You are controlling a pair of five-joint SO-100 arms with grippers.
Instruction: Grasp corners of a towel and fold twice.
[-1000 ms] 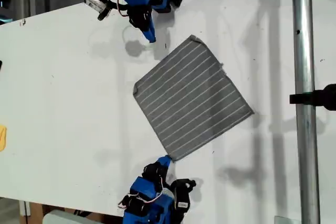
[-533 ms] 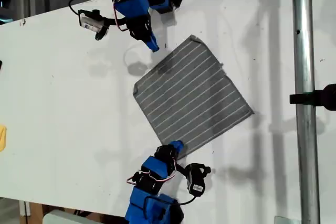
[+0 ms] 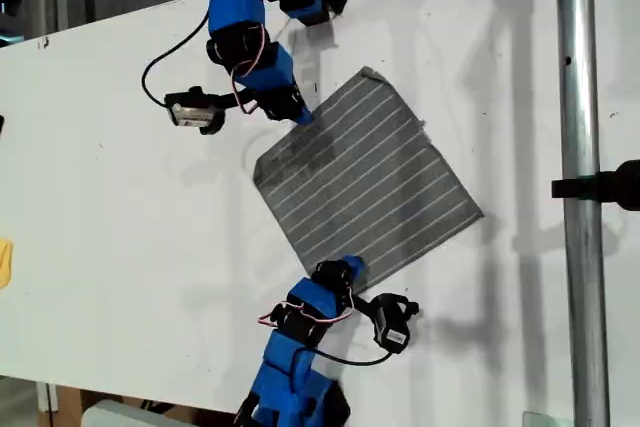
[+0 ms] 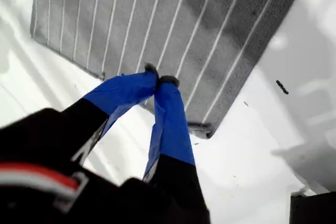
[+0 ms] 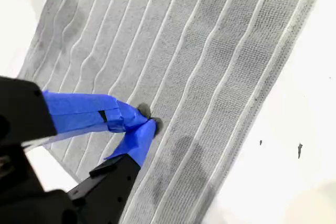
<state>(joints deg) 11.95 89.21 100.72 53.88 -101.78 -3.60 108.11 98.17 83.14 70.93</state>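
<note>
The grey white-striped towel [image 3: 365,182] lies flat on the white table [image 3: 120,177], turned like a diamond. Its corners point up [image 3: 370,71], to the exterior view's left [image 3: 256,172], right [image 3: 483,214] and down [image 3: 330,302]. My second gripper [image 3: 350,267] comes from the bottom of the exterior view. It is shut, with its tips [image 4: 160,81] above the towel [image 4: 184,24] just inside the lower corner [image 4: 202,129]. My first gripper [image 3: 303,117] reaches from the top, shut, tips [image 5: 148,118] above the towel [image 5: 210,51] near its upper-left hem.
A metal pole [image 3: 575,97] with a black clamp [image 3: 610,185] runs down the exterior view's right. A yellow object [image 3: 5,262] sits at the left edge. Wrist cameras [image 3: 195,109] [image 3: 390,319] hang beside the arms. The table's far edge slants across the upper left.
Both grippers moved from just off the towel to above it: the first came down to the upper-left hem, the second went up past the lower corner. The towel has not moved.
</note>
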